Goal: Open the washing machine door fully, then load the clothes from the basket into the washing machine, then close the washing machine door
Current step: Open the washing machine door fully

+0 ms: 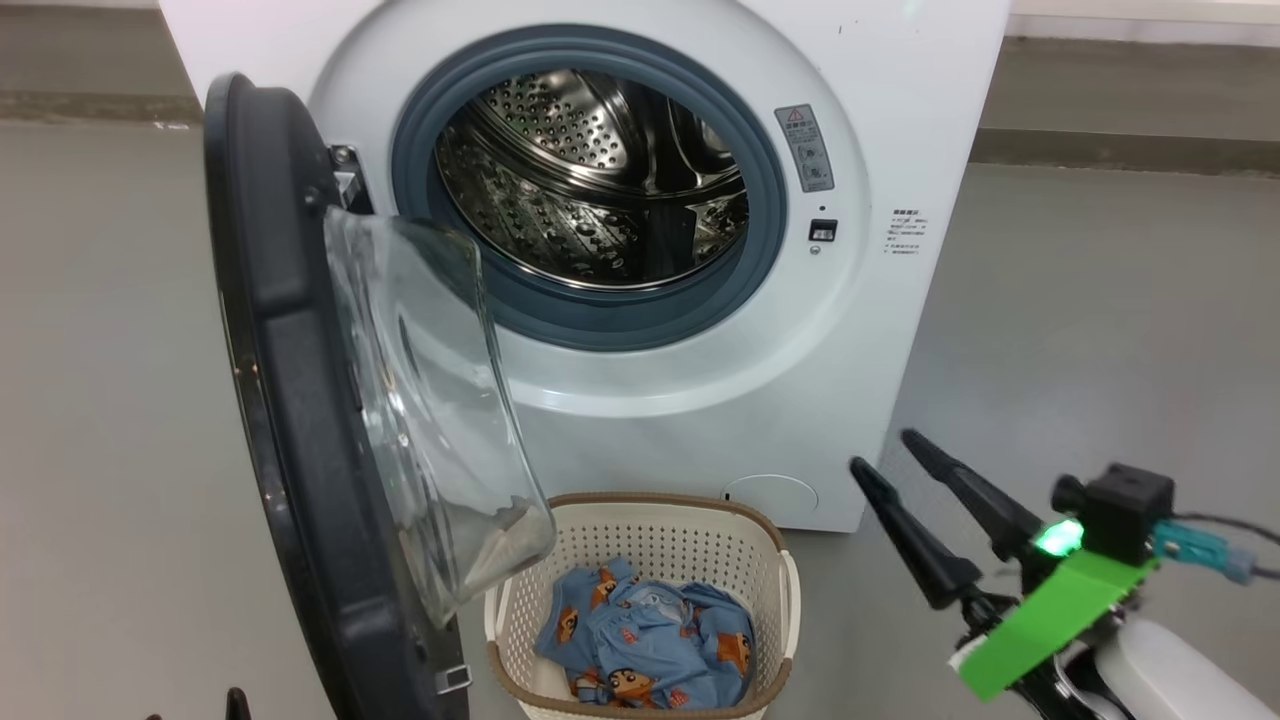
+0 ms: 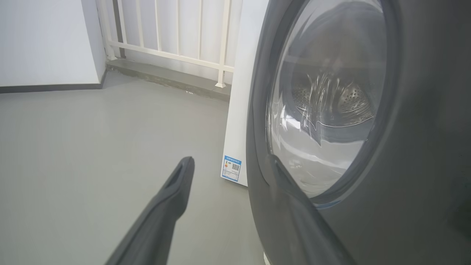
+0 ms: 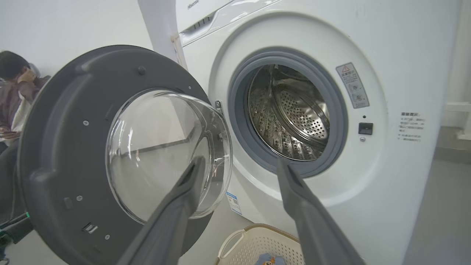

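Observation:
The washing machine (image 1: 900, 130) stands with its steel drum (image 1: 590, 180) exposed. The washing machine door (image 1: 290, 400) is swung out to the left, its glass bowl (image 1: 430, 400) facing the basket. The cream basket (image 1: 770, 560) sits on the floor below the opening, holding the light blue clothes (image 1: 645, 645). My right gripper (image 1: 885, 452) hangs open and empty to the right of the basket, and aims at the gasket (image 3: 240, 163). My left gripper (image 2: 231, 161) is open at the door's outer face (image 2: 423, 110); one finger (image 2: 283, 184) lies across the black ring, and whether it touches I cannot tell.
Grey floor (image 1: 1100, 330) spreads on both sides of the machine. A white railing (image 2: 176, 36) and a wall run behind the machine's left side, where a blue label (image 2: 231, 168) sits low. A seated person (image 3: 14, 84) is beyond the open door.

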You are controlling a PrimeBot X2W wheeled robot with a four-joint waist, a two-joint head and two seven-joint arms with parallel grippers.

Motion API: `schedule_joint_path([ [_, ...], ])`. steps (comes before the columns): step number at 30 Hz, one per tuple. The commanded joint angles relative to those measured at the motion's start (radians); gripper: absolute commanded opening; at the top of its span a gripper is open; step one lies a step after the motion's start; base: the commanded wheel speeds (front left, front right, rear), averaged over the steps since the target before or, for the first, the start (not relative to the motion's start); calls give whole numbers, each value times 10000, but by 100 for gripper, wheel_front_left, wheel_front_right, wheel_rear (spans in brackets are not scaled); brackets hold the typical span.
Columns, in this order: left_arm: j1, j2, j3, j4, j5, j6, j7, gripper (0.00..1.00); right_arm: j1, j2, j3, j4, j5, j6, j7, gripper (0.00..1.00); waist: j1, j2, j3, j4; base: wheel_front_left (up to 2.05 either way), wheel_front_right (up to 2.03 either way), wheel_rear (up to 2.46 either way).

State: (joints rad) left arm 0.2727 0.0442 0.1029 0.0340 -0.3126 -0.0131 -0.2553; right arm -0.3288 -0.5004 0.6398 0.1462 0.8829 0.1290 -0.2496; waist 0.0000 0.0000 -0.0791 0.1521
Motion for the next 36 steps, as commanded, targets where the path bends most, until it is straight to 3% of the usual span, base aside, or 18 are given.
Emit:
schedule_joint_path([
  [1, -185, 60, 343, -274, 110, 8, -65, 100, 373, 66, -261, -177, -236, 17, -118, 100, 0, 0, -19, -1, 0, 0, 0],
  [8, -137, 60, 337, -256, 130, -66, -65, 100, 2244, 783, -2982, -321, -2253, 17, -120, 100, 0, 0, -101, 43, 0, 0, 0],
  [15, -80, 60, 384, -280, 117, -99, -65, 100, 3704, 1596, -4873, -559, -3861, 17, -121, 100, 0, 0, -84, -42, 0, 0, 0],
  [23, 3, 60, 398, -307, 81, -56, -65, 100, 4840, 2183, -6109, -791, -4979, 17, -121, 100, 0, 0, -64, -201, 0, 0, 0],
  [36, 193, 60, 401, -392, 13, 39, -65, 100, 5655, 3038, -7367, -454, -5780, 17, -122, 100, 0, 0, -27, -501, 0, 0, 0],
])
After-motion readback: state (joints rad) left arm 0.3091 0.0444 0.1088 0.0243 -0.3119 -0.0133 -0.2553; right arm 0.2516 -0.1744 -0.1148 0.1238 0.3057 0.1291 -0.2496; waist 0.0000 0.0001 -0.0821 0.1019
